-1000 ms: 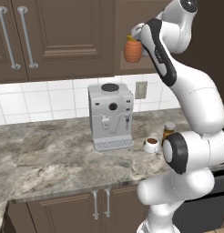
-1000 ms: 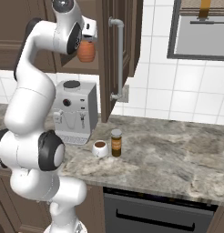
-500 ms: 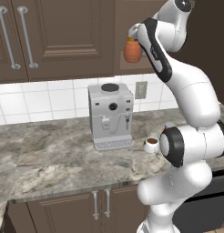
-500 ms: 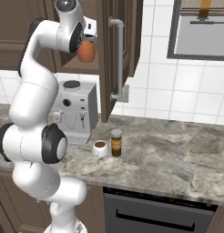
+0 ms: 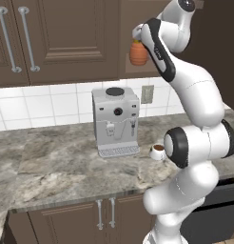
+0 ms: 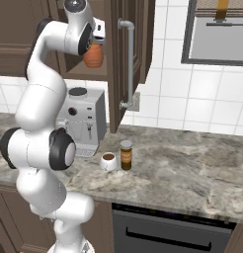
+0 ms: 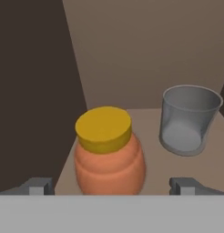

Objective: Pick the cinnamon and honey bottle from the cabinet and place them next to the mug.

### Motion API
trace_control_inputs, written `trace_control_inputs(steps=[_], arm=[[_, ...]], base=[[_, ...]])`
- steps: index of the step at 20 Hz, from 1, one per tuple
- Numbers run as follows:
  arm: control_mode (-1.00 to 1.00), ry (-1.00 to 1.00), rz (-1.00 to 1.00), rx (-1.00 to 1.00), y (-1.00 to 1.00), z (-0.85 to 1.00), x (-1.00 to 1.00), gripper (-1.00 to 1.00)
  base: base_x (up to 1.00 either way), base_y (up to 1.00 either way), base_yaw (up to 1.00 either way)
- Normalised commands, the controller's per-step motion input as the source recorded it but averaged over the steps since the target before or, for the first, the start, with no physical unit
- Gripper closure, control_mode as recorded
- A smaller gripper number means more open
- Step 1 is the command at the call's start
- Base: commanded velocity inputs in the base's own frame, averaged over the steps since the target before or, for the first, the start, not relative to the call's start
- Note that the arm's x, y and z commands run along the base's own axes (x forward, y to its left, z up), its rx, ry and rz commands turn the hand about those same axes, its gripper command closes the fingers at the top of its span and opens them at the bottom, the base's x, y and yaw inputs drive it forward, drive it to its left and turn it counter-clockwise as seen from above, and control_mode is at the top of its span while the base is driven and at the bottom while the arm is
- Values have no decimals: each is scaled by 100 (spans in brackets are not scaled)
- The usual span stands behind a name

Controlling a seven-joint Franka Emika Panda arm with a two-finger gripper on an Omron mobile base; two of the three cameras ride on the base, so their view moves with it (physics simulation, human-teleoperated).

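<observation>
The honey bottle, a squat ribbed orange jar with a yellow lid, stands on the shelf of the cabinet niche. My gripper is open, with one fingertip on each side of the jar, apart from it. From the side the honey bottle sits just under my gripper, beside the open cabinet door. Down on the counter the cinnamon stands upright right beside the mug, a white cup with dark liquid. The mug is partly behind my arm in the left base view.
A plain grey cup stands on the same shelf, close to the right of the honey bottle. A silver coffee machine sits on the marble counter left of the mug. The cabinet door's long handle hangs near my hand.
My arm has stretched a little further up and in toward the niche. The honey bottle has stayed in place and the jaws have stayed open.
</observation>
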Motion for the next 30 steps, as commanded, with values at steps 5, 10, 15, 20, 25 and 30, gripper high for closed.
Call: trace_control_inputs(steps=[5, 10, 15, 20, 25, 30], arm=[[-100, 0, 0, 0, 2, -4, 18, -100], [-100, 0, 0, 0, 3, -1, 13, -100], [-100, 0, 0, 0, 0, -2, 19, -100], [-100, 1, 0, 0, 0, -7, 15, -100], [-100, 3, 0, 0, 0, -9, 13, -100], [-100, 0, 0, 0, 0, 0, 20, -100]], base=[[0, 0, 0], [0, 0, 0], [0, 0, 0], [0, 0, 0], [0, 0, 0], [0, 0, 0]])
